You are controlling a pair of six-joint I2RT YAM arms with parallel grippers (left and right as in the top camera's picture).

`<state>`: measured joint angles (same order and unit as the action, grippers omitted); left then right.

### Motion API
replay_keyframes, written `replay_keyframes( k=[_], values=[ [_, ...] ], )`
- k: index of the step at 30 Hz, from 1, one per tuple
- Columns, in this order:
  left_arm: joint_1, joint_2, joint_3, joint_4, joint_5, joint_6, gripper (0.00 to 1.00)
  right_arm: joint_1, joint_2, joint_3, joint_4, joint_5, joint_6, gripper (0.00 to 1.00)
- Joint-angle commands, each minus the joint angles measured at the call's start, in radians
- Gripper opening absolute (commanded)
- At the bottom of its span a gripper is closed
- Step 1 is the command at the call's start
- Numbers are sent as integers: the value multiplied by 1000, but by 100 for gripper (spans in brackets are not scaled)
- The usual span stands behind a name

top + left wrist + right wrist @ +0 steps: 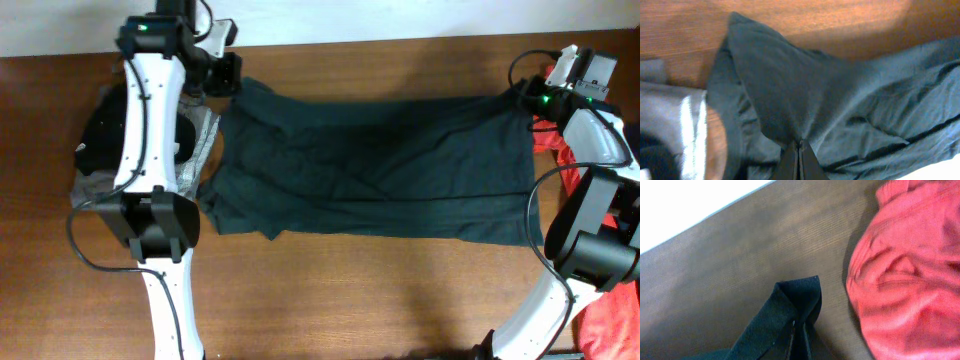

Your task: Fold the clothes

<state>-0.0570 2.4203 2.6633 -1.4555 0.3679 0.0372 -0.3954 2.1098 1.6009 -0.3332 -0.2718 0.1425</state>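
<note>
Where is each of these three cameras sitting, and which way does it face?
Overhead: fixed above the table, facing down on the spread dark T-shirt; both white arms show.
Left wrist: on the left arm, looking down past the left gripper, shut on a shirt corner; grey garment beside.
Right wrist: on the right arm, looking down past the right gripper, shut on another corner; red garment beside.
Shared: all see the T-shirt.

Overhead top-down; wrists close over T-shirt [370,165]

A brown wood-grain counter [380,290] lies beneath. Ahead of the left fingers [790,165] a warm light patch [840,20] brightens its grain. Beyond its far edge stands a plain white backdrop [400,20].
</note>
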Motion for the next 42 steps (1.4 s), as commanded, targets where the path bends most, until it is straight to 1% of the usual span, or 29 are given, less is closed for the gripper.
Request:
replay_keyframes(
  k=[1,5,7,15,19,21,22,24,32,36,39,40,41,42],
  values=[
    [23,1,43,-77,11,12,0,-7,-73,0,-61,-9,-15,9],
    [21,2,40,-195,5,32,0,-22,-121,0,-188,-8,-11,9],
    [21,2,38,-233,-27,31,0,-34,-145,0,-250,-8,-10,8],
    [0,2,-51,-233,-16,23,0,-66,-172,0,-458,2,-12,9],
    [-1,-15,-140,-233,-25,23,0,-66,-172,0,-506,2,-39,9],
    [-1,-38,-201,-233,-32,23,0,-66,-172,0,-531,3,-39,9],
    [-2,-63,-281,-233,-67,23,0,-66,-172,0,-565,2,-60,9],
    [-2,-71,-327,-233,-69,23,0,-66,-172,0,-595,3,-83,9],
    [1,-71,-357,-233,-154,15,0,-65,-172,0,-689,101,-87,9],
    [1,-71,-357,-233,-156,16,0,-65,-172,0,-711,112,-87,12],
    [1,-71,-357,-233,-156,15,0,-65,-172,0,-711,112,-83,12],
    [1,-71,-357,-233,-156,15,2,-65,-172,0,-710,111,-83,14],
    [1,-71,-357,-233,-154,15,11,-65,-172,0,-710,111,-83,29],
    [1,-73,-357,-233,-151,15,21,-65,-172,0,-710,110,-83,35]
  ],
)
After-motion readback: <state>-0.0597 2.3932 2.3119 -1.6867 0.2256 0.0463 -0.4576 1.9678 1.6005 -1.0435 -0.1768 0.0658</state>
